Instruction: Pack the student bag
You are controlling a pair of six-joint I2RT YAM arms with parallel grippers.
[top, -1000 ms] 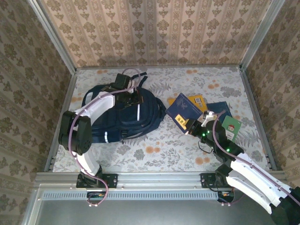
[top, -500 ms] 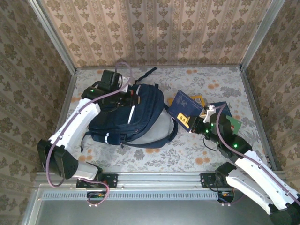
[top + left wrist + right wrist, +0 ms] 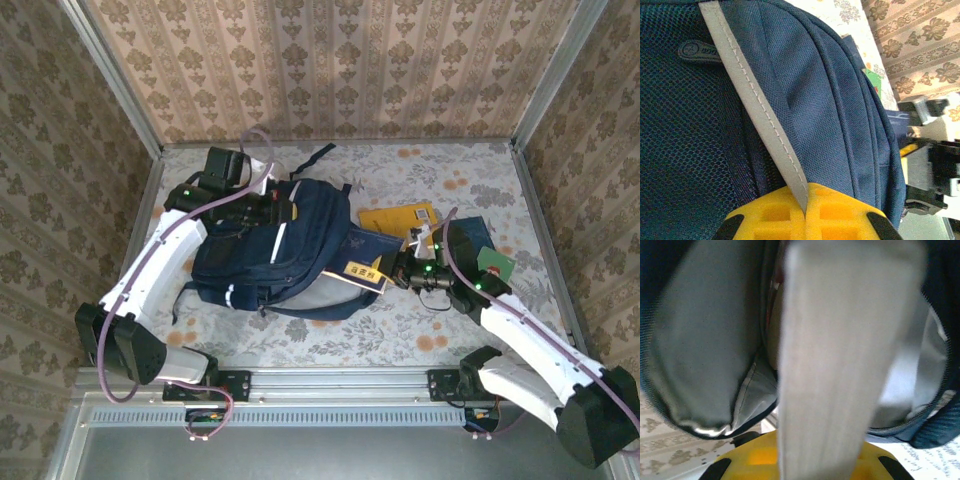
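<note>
Your left gripper [image 3: 805,202] pinches the grey reflective stripe [image 3: 760,115] of the large, floppy-looking navy fabric student bag [image 3: 290,250]; lift there. Your right gripper [image 3: 395,270] clamps a stiff navy book [image 3: 355,255].

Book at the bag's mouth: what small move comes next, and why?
Probably the right claw should push the book a little deeper into the bag: its leading edge sits at the grey-lined opening, while the left claw holds the bag by its stripe.
</note>
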